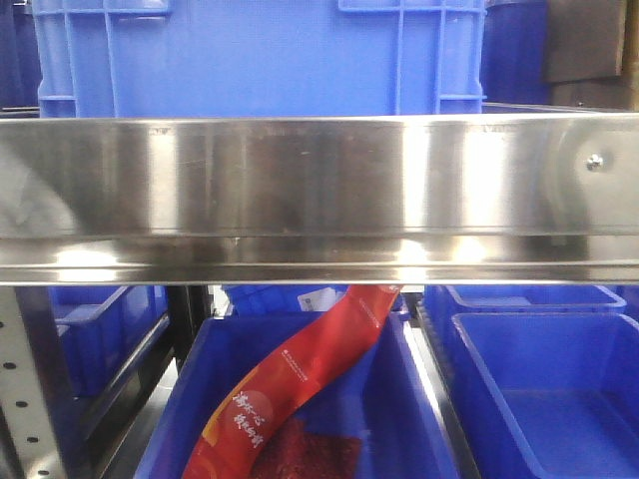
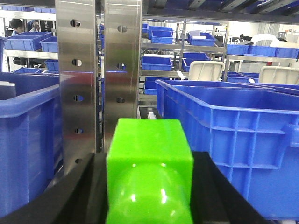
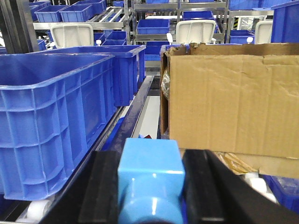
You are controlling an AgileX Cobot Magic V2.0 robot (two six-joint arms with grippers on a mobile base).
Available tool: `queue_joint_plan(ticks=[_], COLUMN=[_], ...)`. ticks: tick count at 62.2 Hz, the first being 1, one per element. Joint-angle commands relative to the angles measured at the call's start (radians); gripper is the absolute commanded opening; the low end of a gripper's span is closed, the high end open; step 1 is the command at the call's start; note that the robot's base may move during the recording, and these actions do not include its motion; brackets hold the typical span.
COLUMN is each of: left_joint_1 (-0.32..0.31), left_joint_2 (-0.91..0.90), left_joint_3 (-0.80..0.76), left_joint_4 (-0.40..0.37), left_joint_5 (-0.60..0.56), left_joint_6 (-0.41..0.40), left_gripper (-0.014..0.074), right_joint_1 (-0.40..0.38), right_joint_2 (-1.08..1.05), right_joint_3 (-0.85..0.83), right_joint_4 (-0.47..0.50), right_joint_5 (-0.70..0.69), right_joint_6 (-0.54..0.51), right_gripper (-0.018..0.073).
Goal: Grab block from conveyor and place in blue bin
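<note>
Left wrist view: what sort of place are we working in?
Probably a warehouse or sorting hall: perforated steel rack uprights, shelves behind them stacked with blue plastic bins, and a cardboard box in the right wrist view.

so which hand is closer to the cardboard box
Right. The right hand has the cardboard box just ahead, slightly right; the left hand faces steel uprights and blue bins, no box in its view.

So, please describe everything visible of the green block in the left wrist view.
The green block is bright glossy plastic: flat, square-edged top part and a rounded bulge on the near face, with light spots. It stands upright between the black fingers of the left gripper, touching both. Its bottom is cut off.
</note>
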Motion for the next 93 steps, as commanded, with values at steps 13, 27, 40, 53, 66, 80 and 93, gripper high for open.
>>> queue_joint_plan(ticks=[13, 27, 40, 53, 66, 80, 93], left_joint_1=[-0.005, -0.005, -0.005, -0.005, -0.009, -0.114, -0.267], left_joint_2=[-0.002, -0.002, -0.002, 0.004, 0.143, 0.420, 0.664], left_joint_3=[0.001, 0.001, 0.001, 0.001, -0.127, -0.326, -0.502], left_joint_4=[0.002, 0.002, 0.000, -0.003, -0.006, -0.010, -0.010], left_joint_5=[-0.022, -0.022, -0.022, -0.047, -0.003, 0.028, 0.024], left_joint_6=[0.002, 0.002, 0.002, 0.002, 0.032, 0.149, 0.149], left_gripper=[-0.0111, -0.0111, -0.0111, -0.0111, -0.0111, -0.0111, -0.0111], right_joint_1=[0.003, 0.003, 0.003, 0.003, 0.026, 0.161, 0.305], right_joint_2=[-0.001, -0.001, -0.001, -0.001, 0.069, 0.321, 0.584], right_joint_3=[-0.004, -0.004, -0.004, 0.000, -0.070, -0.210, -0.357], right_joint_4=[-0.004, -0.004, -0.004, 0.101, 0.121, 0.121, 0.110], right_joint_5=[-0.023, -0.027, -0.035, -0.086, -0.094, -0.198, -0.342], right_joint_6=[0.000, 0.000, 0.000, 0.000, -0.053, -0.075, -0.075], right_gripper=[-0.0162, -0.0162, -0.0162, -0.0162, -0.0162, -0.0162, -0.0162])
